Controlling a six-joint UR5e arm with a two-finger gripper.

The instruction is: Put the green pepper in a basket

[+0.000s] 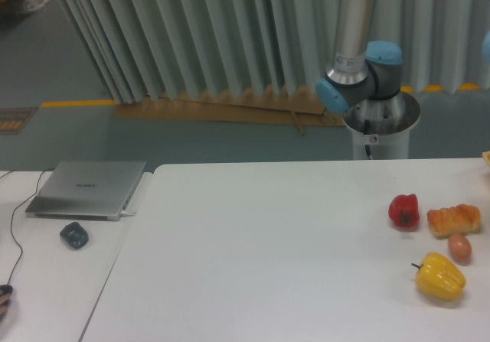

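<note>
Gripper out of frame; grasp state could not be told. Green pepper not visible anywhere in view. Arm stood upright on base behind white table. Near table's right edge: red pepper, bread roll just beside it, egg below roll, yellow pepper with stem nearest camera. On separate left table: closed laptop, dark mouse-like object in front of it.
</note>
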